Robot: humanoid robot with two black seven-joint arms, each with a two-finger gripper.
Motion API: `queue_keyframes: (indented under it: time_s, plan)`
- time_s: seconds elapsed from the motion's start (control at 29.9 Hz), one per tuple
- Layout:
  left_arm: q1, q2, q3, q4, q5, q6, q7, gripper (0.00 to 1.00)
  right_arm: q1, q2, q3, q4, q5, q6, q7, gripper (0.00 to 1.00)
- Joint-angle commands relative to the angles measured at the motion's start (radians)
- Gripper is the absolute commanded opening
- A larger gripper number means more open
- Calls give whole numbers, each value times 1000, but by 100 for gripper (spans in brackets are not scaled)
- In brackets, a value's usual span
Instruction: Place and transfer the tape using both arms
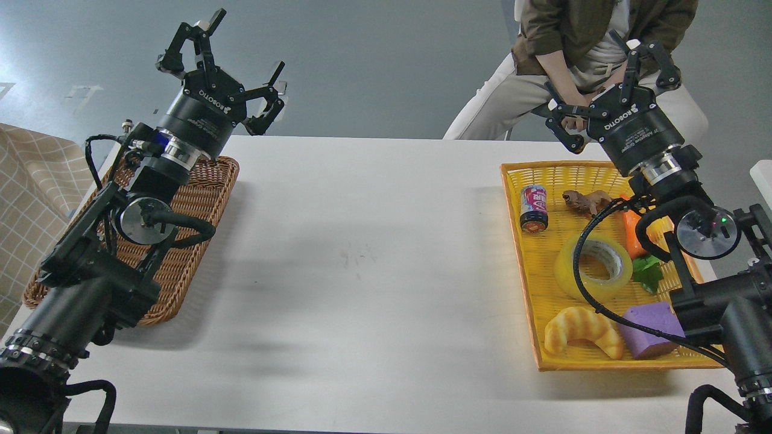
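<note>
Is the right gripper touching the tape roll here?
Apart. The head view shows the right gripper open, raised beyond the yellow basket's far edge, while the tape lies in the basket, far from its fingers.

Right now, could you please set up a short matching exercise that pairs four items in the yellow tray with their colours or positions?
Things:
1. tape
2. croissant
3. drink can
4. block

Descriptions:
A. purple, at the near right of the yellow tray
B. tan, at the tray's near edge, left of the block
C. lying at the tray's far left, with a red and white label
D. translucent yellow roll, mid-tray, with a black cable crossing over it

Pairs: 1-D, 2-B, 3-C, 4-A
</note>
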Motion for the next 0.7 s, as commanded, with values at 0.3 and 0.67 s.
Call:
queue_keyframes:
  time_s: [0.3,0.67]
  plan:
    - [4,4,5,0,-1,0,6,98,0,-7,0,0,0,0,0,100]
    - [-4,0,-2,1,-1,0,-2,98,5,-9,0,0,-2,0,2,100]
